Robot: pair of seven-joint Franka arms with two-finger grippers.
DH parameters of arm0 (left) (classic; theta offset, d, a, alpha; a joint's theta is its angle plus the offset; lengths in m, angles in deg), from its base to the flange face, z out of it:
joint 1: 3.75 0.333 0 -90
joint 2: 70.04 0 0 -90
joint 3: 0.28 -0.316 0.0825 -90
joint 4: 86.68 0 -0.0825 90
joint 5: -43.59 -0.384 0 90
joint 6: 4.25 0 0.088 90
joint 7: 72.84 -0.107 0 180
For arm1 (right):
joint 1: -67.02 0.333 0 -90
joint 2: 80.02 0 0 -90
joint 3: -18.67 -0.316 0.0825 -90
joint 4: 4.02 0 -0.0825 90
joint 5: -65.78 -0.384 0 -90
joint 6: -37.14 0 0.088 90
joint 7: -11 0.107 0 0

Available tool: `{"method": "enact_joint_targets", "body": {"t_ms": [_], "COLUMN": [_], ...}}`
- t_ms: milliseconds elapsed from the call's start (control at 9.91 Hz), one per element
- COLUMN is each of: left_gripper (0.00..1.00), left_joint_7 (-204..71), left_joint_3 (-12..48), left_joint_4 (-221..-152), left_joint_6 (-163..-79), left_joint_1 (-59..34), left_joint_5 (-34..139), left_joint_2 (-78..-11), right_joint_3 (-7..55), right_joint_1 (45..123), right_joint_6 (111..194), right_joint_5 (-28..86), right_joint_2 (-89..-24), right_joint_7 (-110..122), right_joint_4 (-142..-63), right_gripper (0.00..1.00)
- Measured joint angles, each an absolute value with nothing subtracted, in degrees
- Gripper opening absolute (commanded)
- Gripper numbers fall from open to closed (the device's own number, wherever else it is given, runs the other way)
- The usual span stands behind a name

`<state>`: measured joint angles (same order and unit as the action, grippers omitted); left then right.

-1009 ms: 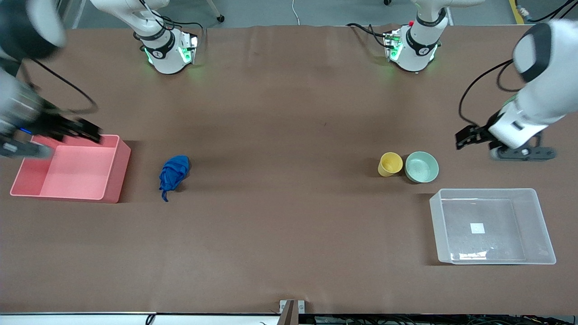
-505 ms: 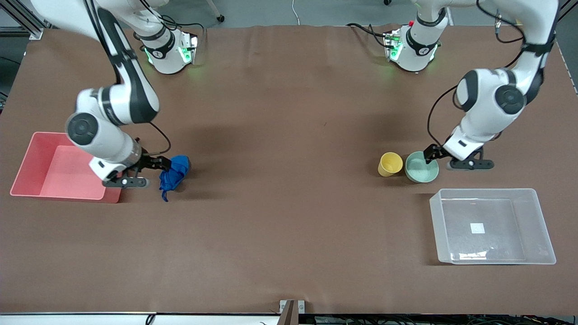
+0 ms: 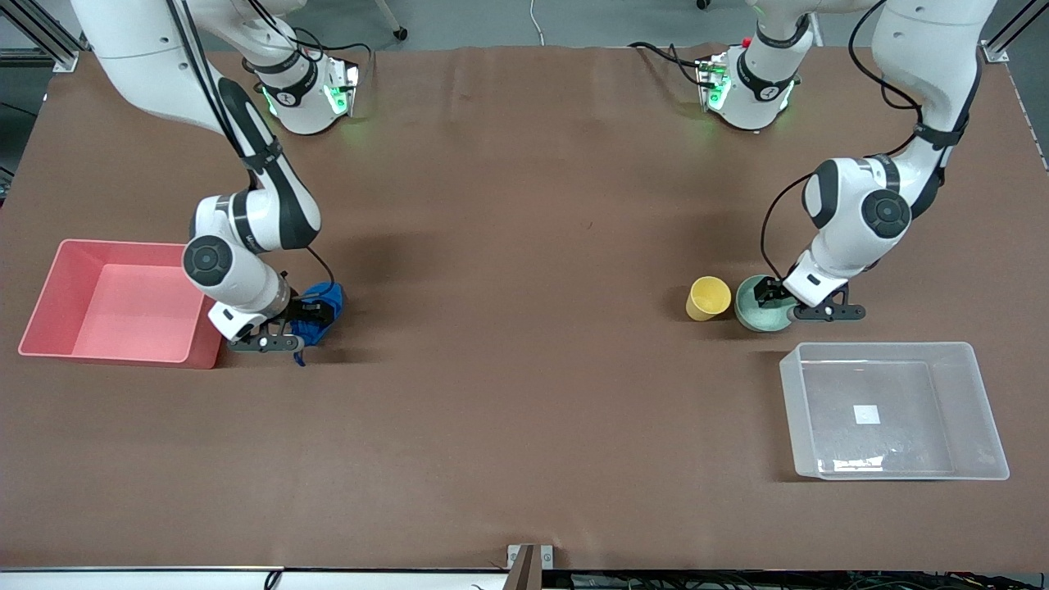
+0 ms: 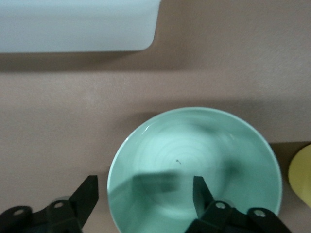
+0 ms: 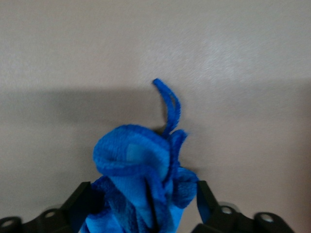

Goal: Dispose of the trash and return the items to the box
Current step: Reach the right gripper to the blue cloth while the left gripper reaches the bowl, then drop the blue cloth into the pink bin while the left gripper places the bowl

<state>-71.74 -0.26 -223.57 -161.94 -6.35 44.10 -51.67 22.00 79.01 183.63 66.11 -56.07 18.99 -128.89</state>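
The blue trash wad (image 3: 327,296) lies on the table beside the pink bin. My right gripper (image 3: 301,322) is down over it, open, with the wad (image 5: 136,165) between its fingers (image 5: 83,200) and its thin tail sticking out. The mint-green bowl (image 3: 751,312) stands beside the yellow cup (image 3: 708,297), farther from the front camera than the clear box (image 3: 885,347). My left gripper (image 3: 769,296) is open and low over the bowl (image 4: 194,155), one finger (image 4: 200,188) inside it and the other outside its rim.
The pink opaque bin (image 3: 115,244) stands at the right arm's end of the table, empty inside. The clear box has a white label (image 3: 866,415) on its floor; its corner shows in the left wrist view (image 4: 77,24), as does the cup's edge (image 4: 301,174).
Both arms have swung in from the table's ends and dropped. The right gripper now straddles the blue wad; the left gripper now straddles the bowl's rim.
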Motion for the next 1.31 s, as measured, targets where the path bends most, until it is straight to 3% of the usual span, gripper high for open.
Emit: {"method": "enact_joint_targets", "body": {"t_ms": [101, 202, 606, 706, 1009, 1110, 1312], "left_gripper": [0.08, 0.00, 0.00, 0.00, 0.00, 0.01, 0.01], "left_joint_7": [-71.7, -71.7, -71.9, -72.3, -76.6, -78.5, -81.9], "left_joint_3": [-0.4, -0.4, -0.8, -1.1, -3.5, -4.6, -7.6], "left_joint_4": [-223.6, -223.6, -224.1, -224.3, -220.3, -216.1, -206.2], "left_joint_6": [-162.0, -162.0, -160.9, -157.5, -140.9, -137.4, -135.9], "left_joint_1": [-6.2, -6.0, -5.6, -5.5, -5.4, -5.3, -5.2], "left_joint_5": [44.1, 44.1, 44.1, 44.1, 44.1, 44.1, 44.1], "left_joint_2": [-51.3, -51.3, -52.8, -55.1, -66.2, -67.5, -62.8], "right_joint_3": [22.0, 22.0, 21.9, 21.8, 22.4, 22.9, 23.6], "right_joint_1": [79.3, 79.3, 79.6, 80.3, 80.7, 77.9, 67.0], "right_joint_6": [184.6, 184.8, 183.7, 179.5, 155.0, 149.2, 145.8], "right_joint_5": [66.1, 66.1, 66.1, 66.1, 66.6, 67.3, 69.7], "right_joint_2": [-55.9, -55.8, -55.9, -56.4, -65.2, -68.8, -72.8], "right_joint_7": [19.0, 19.6, 25.3, 28.7, 30.9, 26.9, 12.3], "right_joint_4": [-129.5, -129.7, -128.9, -126.7, -114.5, -112.0, -111.5], "right_gripper": [0.07, 0.01, 0.01, 0.01, 0.01, 0.01, 0.01]}}
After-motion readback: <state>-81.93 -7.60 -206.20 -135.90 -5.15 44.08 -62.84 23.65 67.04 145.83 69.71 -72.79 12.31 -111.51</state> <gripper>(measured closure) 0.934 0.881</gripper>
